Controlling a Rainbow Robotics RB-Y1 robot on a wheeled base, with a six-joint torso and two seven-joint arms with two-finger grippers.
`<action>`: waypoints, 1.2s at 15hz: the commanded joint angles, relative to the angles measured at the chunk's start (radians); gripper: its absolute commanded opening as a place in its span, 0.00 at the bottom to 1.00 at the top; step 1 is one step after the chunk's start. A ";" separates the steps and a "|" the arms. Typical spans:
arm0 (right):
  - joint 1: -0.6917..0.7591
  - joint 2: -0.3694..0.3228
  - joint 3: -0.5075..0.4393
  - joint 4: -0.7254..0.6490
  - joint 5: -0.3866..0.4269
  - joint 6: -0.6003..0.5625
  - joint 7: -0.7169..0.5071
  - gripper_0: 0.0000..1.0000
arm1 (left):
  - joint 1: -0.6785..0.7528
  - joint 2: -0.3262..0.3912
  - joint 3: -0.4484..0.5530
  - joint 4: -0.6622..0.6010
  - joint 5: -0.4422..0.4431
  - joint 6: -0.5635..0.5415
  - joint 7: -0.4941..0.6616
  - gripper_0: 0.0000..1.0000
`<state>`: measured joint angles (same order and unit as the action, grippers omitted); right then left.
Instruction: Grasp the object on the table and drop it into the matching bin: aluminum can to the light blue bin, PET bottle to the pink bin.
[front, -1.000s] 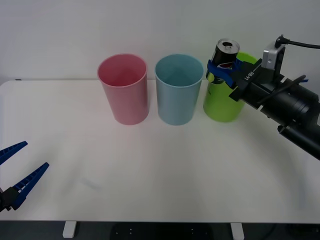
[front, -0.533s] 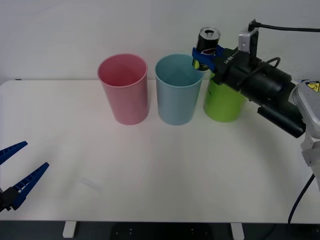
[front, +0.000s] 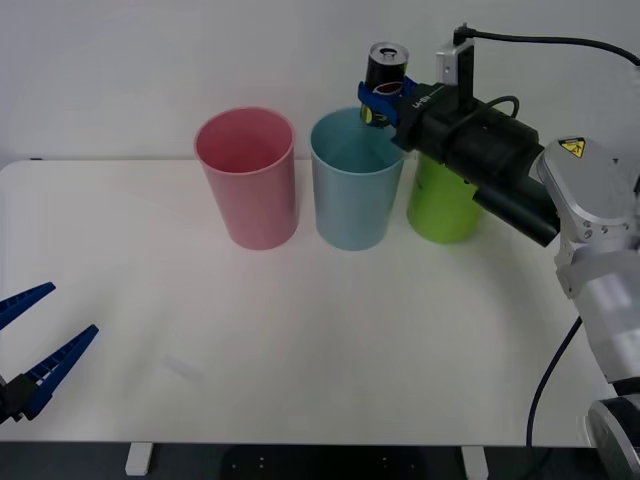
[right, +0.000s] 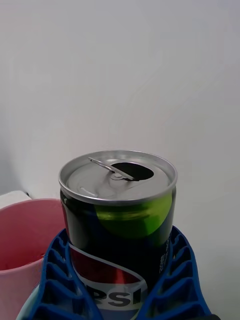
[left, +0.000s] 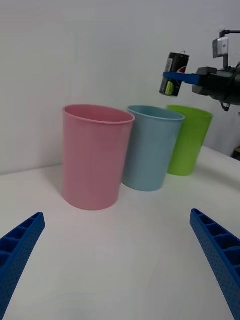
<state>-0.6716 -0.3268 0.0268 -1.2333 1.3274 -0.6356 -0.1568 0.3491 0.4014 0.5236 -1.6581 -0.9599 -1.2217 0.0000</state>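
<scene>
My right gripper (front: 381, 97) is shut on the aluminum can (front: 385, 72), a small dark can with a silver top and a yellow-green mark. It holds the can upright in the air above the right rim of the light blue bin (front: 357, 180). In the right wrist view the can (right: 119, 220) sits between the blue fingers (right: 57, 280), its pull-tab opening facing up. The pink bin (front: 248, 178) stands left of the light blue one on the white table (front: 320, 340). My left gripper (front: 35, 345) waits open well above the table's front left.
A lime green bin (front: 446, 200) stands right of the light blue bin, partly behind my right arm. The three bins form a row at the back of the table, with a white wall behind. The left wrist view shows the same row (left: 150, 147).
My right arm has carried the can to the left, from over the lime green bin to over the light blue bin's right rim. The left arm stayed still.
</scene>
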 joint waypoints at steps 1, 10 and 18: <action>-0.025 0.017 0.001 0.032 0.007 0.005 0.000 0.00 | 0.000 0.000 0.000 0.000 0.000 0.000 0.000 1.00; -0.025 0.022 0.008 0.032 0.012 0.007 0.013 1.00 | 0.000 0.000 0.000 0.000 0.000 0.000 0.000 1.00; -0.023 0.022 0.008 0.032 0.012 0.005 0.013 1.00 | 0.000 0.000 0.000 0.000 0.000 0.000 0.000 1.00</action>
<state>-0.6952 -0.3051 0.0345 -1.2005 1.3392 -0.6302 -0.1438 0.3491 0.4014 0.5236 -1.6581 -0.9599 -1.2217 0.0000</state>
